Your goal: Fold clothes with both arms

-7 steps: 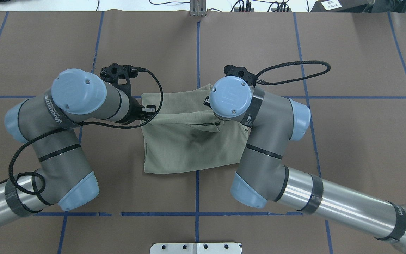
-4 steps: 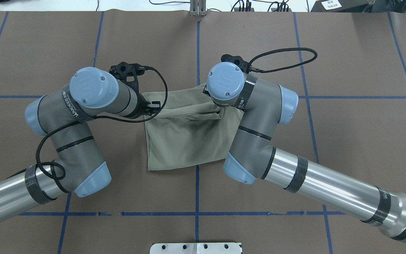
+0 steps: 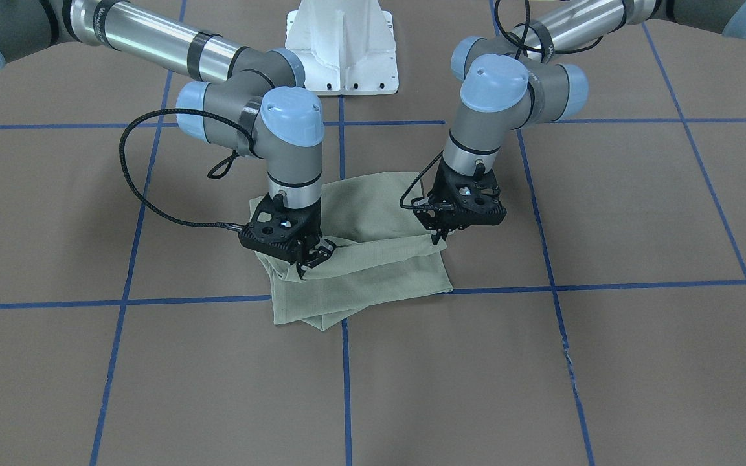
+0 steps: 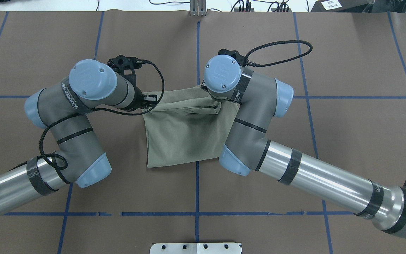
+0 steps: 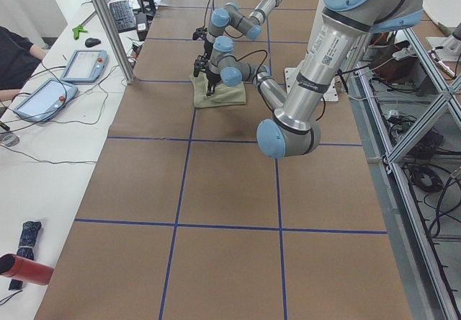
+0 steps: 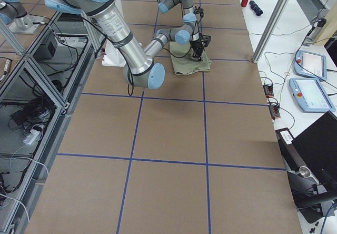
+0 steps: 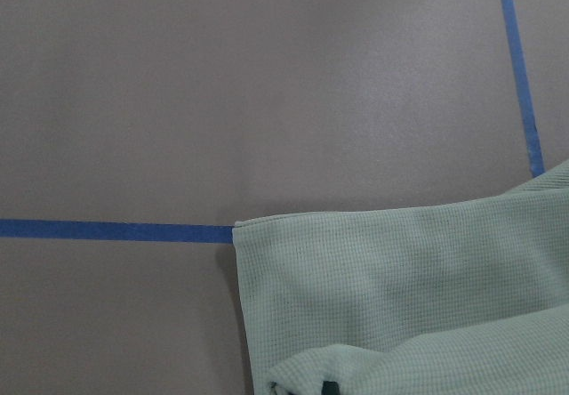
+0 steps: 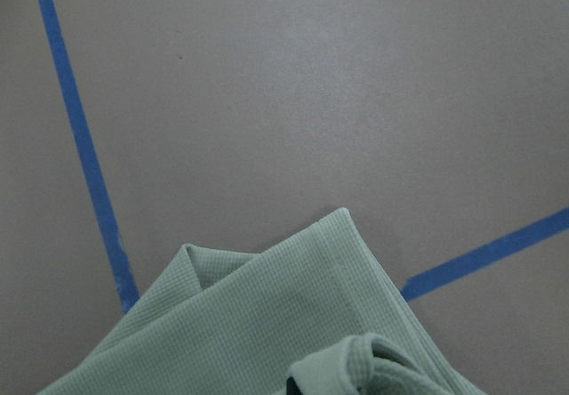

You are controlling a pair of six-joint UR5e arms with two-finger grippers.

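Shirt (image 4: 185, 134) sits folded into a rough rectangle at the middle of the bench (image 4: 330, 53), across a crossing of blue tape lines (image 4: 197, 197). The left arm (image 4: 79, 116) and right arm (image 4: 252, 116) bend in from either side, and both reach down to the edge of the cloth farthest from the robot. In the front-facing view the left fingers (image 3: 439, 237) are closed on one end of the top layer's edge. The right fingers (image 3: 306, 262) are closed on the other end. That edge is raised off the layers below and runs nearly taut between the two grips. The lower layers lie flat, with their corners on the bench just beyond the fingers.

Bare bench surrounds the shirt on all sides. The white pedestal (image 3: 342, 45) stands well apart on the robot's side. The edge nearest the robot lies straight and flat.

The bench cover is matte brown and smooth. The shirt is a sage-green, fine waffle knit, soft and creased where it is pinched. The right wrist view shows a stitched hem along a folded corner.
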